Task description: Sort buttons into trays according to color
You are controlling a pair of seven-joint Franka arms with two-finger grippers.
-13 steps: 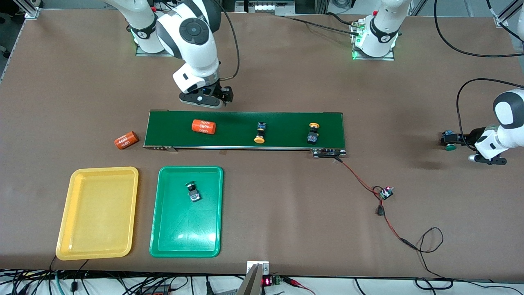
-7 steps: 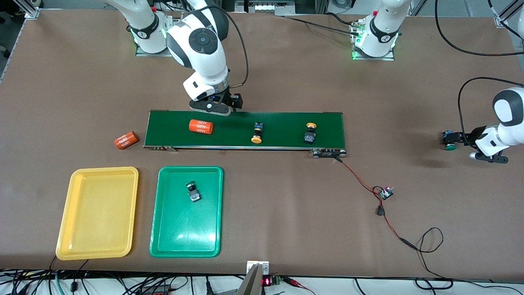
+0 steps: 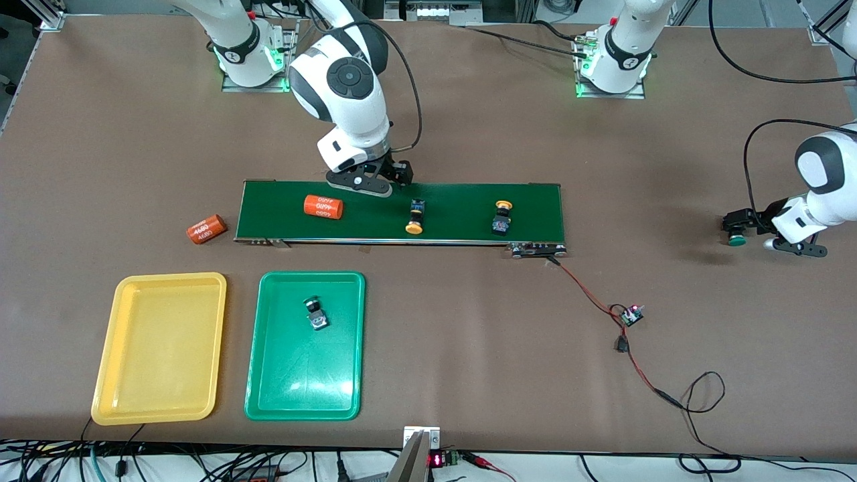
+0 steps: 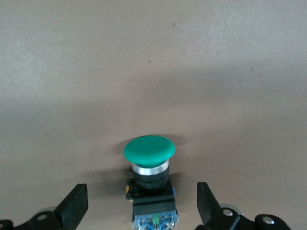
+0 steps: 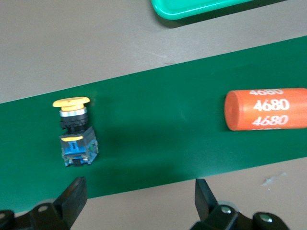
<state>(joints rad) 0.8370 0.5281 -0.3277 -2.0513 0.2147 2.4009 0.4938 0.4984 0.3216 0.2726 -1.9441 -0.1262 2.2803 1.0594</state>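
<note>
The green tray (image 3: 274, 375) holds one button (image 3: 315, 313); the yellow tray (image 3: 161, 348) beside it is bare. Two yellow-capped buttons (image 3: 415, 217) (image 3: 501, 217) lie on the dark-green belt (image 3: 455, 201). My right gripper (image 3: 375, 177) hangs open over the belt's edge nearest the robots' bases, with the closer yellow button (image 5: 74, 132) just off its fingers (image 5: 72, 196) in the right wrist view. At the left arm's end of the table a green button (image 3: 737, 239) lies on its side. My left gripper (image 4: 141, 194) is open around its body, under the green cap (image 4: 149, 152).
One orange "4680" cylinder (image 3: 323, 206) lies on the belt, another (image 3: 204, 229) on the table off the belt's end. A red-black wire runs from the belt to a small board (image 3: 631, 314). Bare brown table surrounds the left gripper.
My right gripper has moved along the belt toward the yellow buttons. The belt's things have drifted toward the right arm's end. My left gripper has stayed around the green button.
</note>
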